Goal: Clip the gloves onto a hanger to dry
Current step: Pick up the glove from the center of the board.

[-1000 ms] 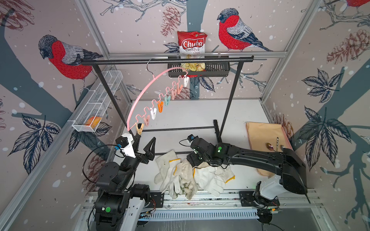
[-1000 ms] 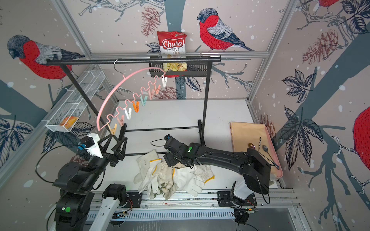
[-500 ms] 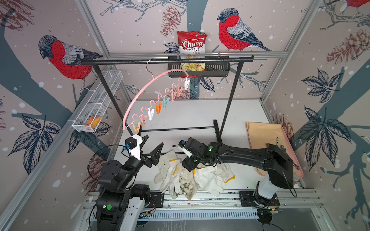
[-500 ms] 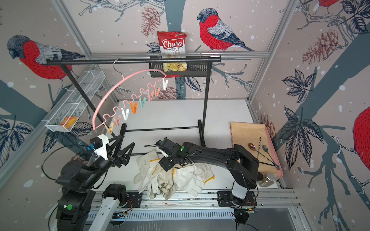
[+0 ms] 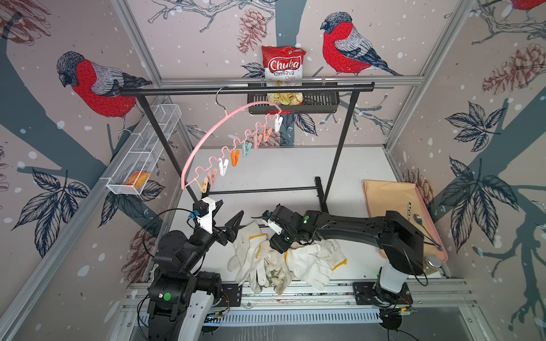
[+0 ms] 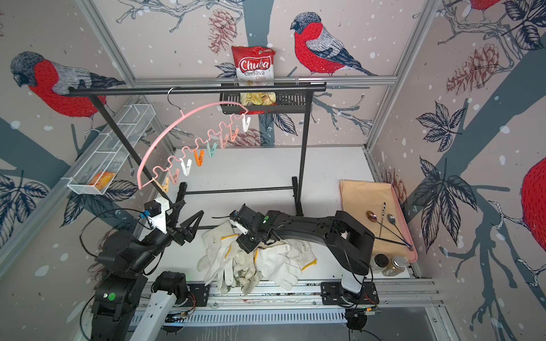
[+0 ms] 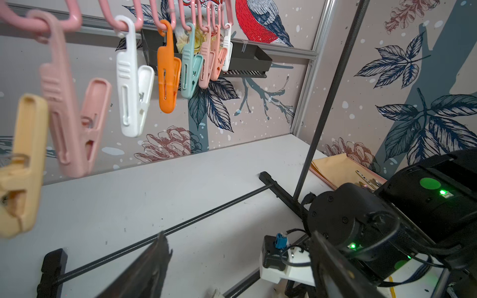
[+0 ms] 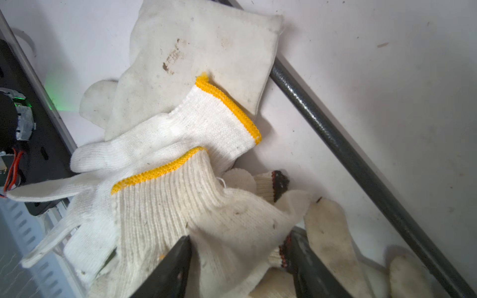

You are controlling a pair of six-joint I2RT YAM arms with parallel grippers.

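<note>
Your right fingers (image 8: 178, 260) are narrowing since a second ago, straddling a bunched fold in the gloves (image 5: 266, 259) lying piled at the surface's (image 5: 280, 168) near edge. Whether they are gripping yet, you cannot tell. You are risking lifting two overlapping gloves together. Farther back, your left fingers (image 5: 235, 224) are hanging open and empty below the hanger (image 5: 236, 110).

Bare table (image 5: 280, 168) behind the rack (image 5: 339, 147), crowded front
The white table lies bare behind the black rack, whose low crossbar (image 5: 266, 190) and uprights bar a straight reach. The pink hanger (image 5: 197, 144) and its clothespins (image 5: 235, 156) hang across the left half, above the tabletop. A heap of gloves (image 5: 307, 262) covers the front middle; a tray (image 5: 432, 227) fills the right side.
</note>
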